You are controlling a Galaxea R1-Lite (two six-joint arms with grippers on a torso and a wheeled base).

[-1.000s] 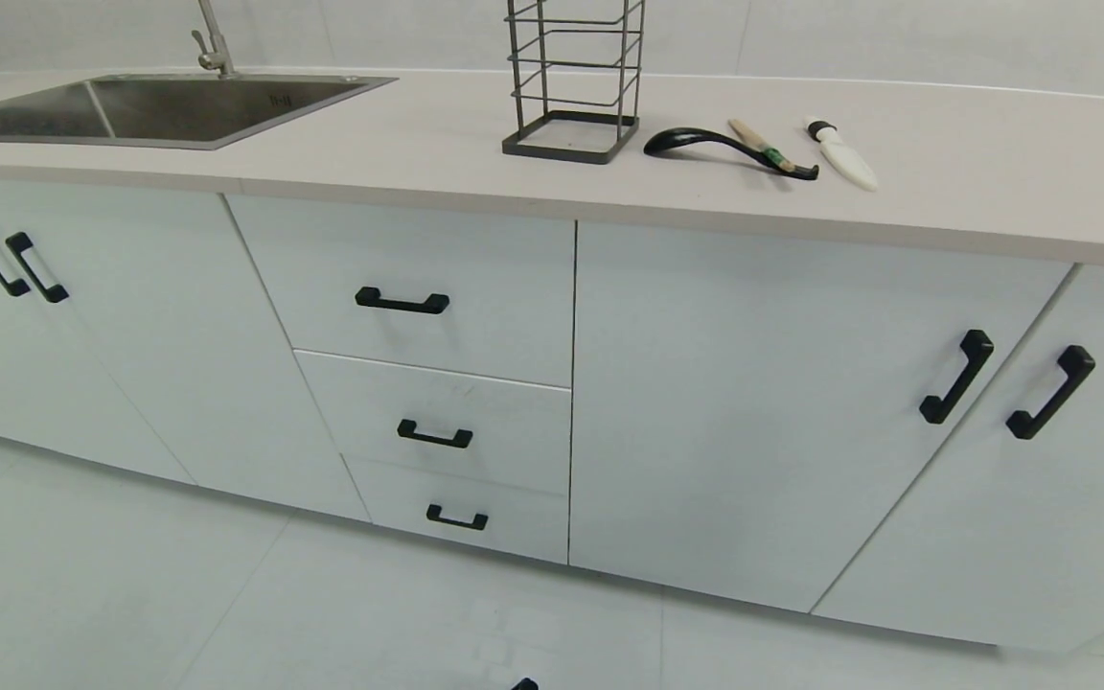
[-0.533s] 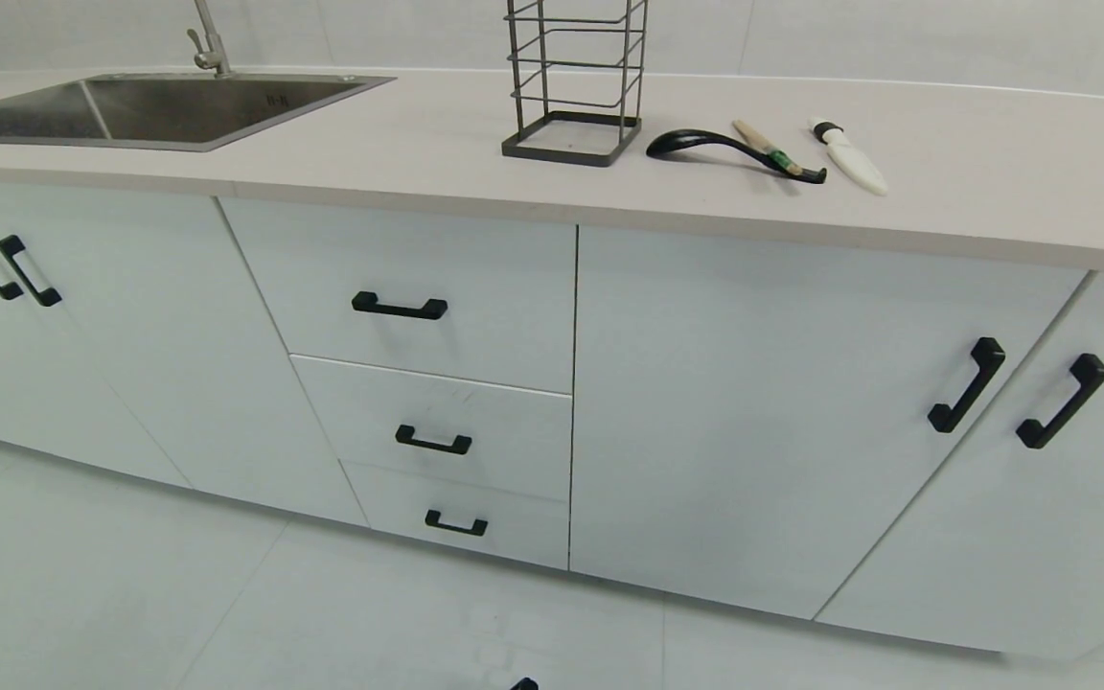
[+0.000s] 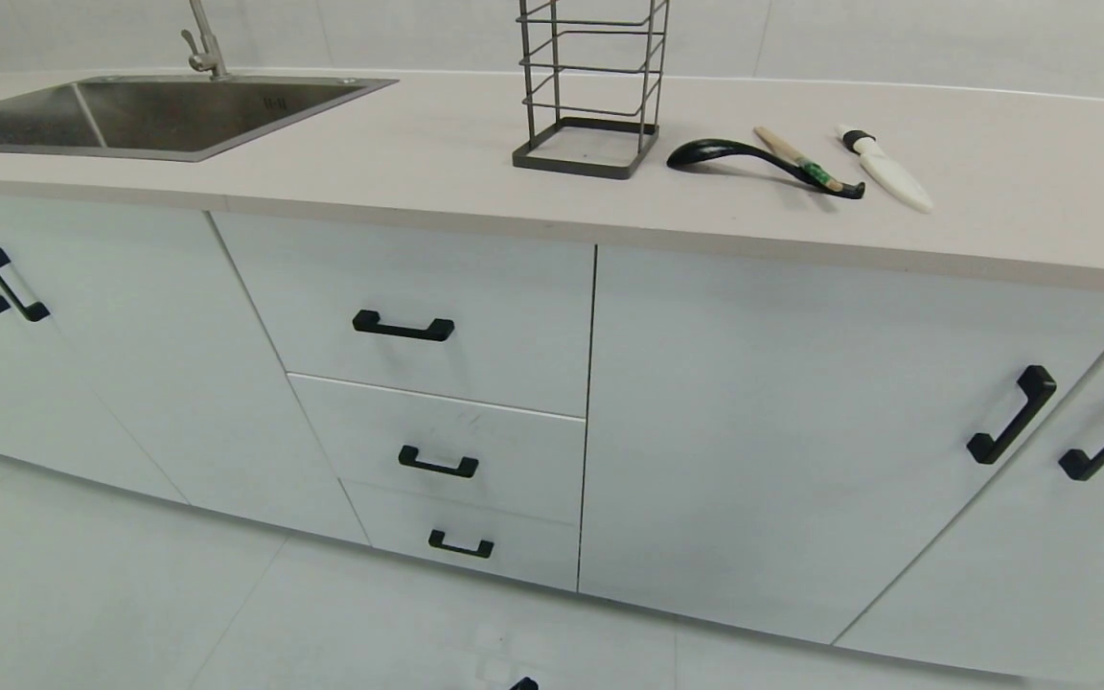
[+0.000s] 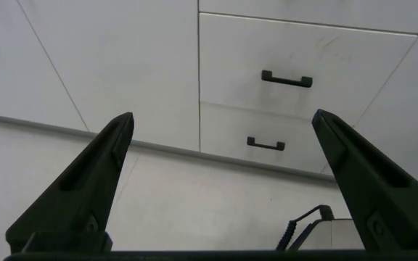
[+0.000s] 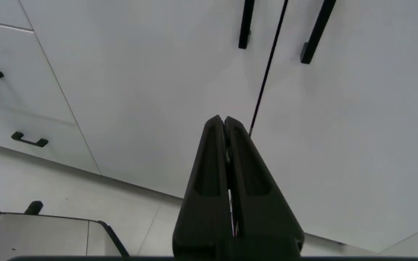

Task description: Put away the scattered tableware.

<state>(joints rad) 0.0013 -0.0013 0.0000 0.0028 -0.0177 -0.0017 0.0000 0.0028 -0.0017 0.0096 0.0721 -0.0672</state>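
The robot's left hand point(image 4: 222, 116), a black two-fingered claw of matte plastic, is spread wide: its long flat fingers point(image 4: 104, 170) stand far apart, each narrowing from a broad base to a blunt tip, and the gap between them holds nothing. The right hand point(image 5: 224, 123), of the same black make, has its pair of fingers pressed flat against each other down their whole length, so that only a thin seam shows between them, with nothing caught there. Both hands are carried low and point forwards, and neither one touches anything.
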